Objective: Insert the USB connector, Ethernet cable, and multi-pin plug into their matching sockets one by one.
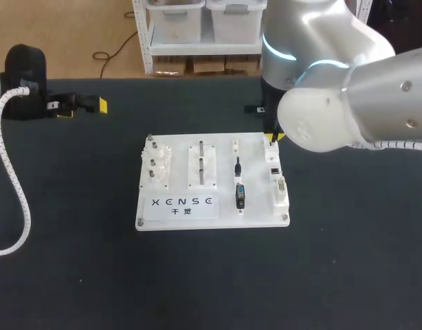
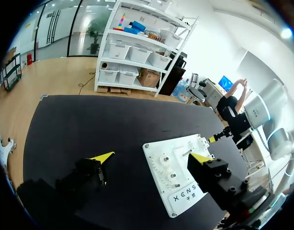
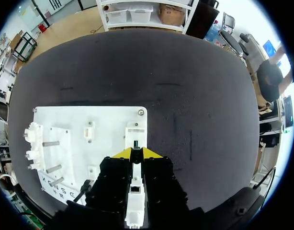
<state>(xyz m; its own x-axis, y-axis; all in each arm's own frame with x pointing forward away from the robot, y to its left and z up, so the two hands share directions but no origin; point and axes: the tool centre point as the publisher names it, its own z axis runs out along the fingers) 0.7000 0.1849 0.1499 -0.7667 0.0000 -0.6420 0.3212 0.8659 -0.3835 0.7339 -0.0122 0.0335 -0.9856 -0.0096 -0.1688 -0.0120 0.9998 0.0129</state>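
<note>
Our right hand (image 3: 136, 154) pinches a small dark plug (image 3: 136, 143) just over the far-right socket (image 3: 136, 130) of the board (image 3: 108, 124). Our left hand (image 2: 152, 157), spread, sits well left, so the right is nearer.

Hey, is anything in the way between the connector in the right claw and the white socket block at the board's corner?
Nothing visible is. The right claw holds the small dark connector right at the white socket block on the board, with nothing between them.
</note>
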